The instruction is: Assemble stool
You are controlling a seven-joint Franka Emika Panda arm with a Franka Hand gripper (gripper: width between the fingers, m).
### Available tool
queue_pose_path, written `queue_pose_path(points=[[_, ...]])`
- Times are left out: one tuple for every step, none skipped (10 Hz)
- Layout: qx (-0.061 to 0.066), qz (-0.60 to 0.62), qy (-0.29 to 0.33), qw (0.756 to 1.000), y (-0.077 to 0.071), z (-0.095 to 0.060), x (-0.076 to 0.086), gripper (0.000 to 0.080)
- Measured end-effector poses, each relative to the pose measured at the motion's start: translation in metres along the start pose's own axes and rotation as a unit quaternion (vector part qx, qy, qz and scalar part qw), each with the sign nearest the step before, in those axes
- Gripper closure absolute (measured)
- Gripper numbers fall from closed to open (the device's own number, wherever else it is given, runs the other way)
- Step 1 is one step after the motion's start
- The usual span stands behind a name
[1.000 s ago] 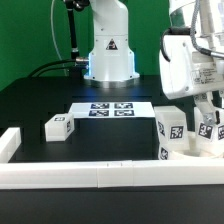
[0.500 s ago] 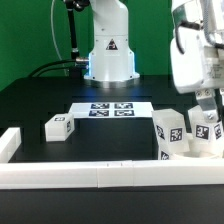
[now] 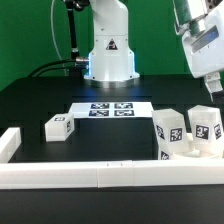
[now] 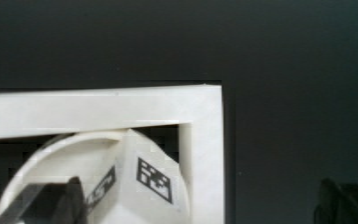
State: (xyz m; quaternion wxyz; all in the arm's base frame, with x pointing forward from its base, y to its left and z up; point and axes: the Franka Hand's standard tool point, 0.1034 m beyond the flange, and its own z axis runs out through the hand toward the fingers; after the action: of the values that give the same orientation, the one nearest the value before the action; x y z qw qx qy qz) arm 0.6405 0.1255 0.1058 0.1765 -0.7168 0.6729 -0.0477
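The white round seat (image 3: 196, 151) lies at the exterior view's right, against the front rail. Two tagged white legs (image 3: 170, 128) (image 3: 207, 124) stand upright on it. A third tagged leg (image 3: 58, 126) lies loose on the table at the exterior view's left. My gripper (image 3: 213, 87) hangs just above the right-hand leg, clear of it, open and empty. In the wrist view the seat (image 4: 78, 165) and a tagged leg (image 4: 151, 180) show below the gripper, inside the rail corner, with one dark fingertip (image 4: 39, 200) at each side.
The marker board (image 3: 112, 109) lies in front of the robot base (image 3: 108, 55). Long white rails run along the front (image 3: 90, 176) and the left end (image 3: 9, 142). The rail corner also shows in the wrist view (image 4: 194, 100).
The gripper has let go of the right-hand leg and risen just above it. That leg stays upright on the seat.
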Motion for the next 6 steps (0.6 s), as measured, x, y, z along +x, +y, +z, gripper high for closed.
queue_pose_path(points=[[-0.001, -0.024, 0.002, 1.000, 0.000, 0.000, 0.001, 0.0151], [-0.016, -0.107, 0.001, 0.994, 0.001, 0.001, 0.002, 0.0151], [-0.058, -0.207, -0.016, 0.976, 0.002, -0.001, 0.002, 0.0151], [-0.076, -0.269, -0.028, 0.960, -0.003, -0.002, 0.004, 0.0151], [-0.073, -0.336, -0.032, 0.938, -0.004, 0.001, 0.008, 0.0151], [-0.063, -0.366, -0.024, 0.928, -0.003, 0.003, 0.015, 0.0151]])
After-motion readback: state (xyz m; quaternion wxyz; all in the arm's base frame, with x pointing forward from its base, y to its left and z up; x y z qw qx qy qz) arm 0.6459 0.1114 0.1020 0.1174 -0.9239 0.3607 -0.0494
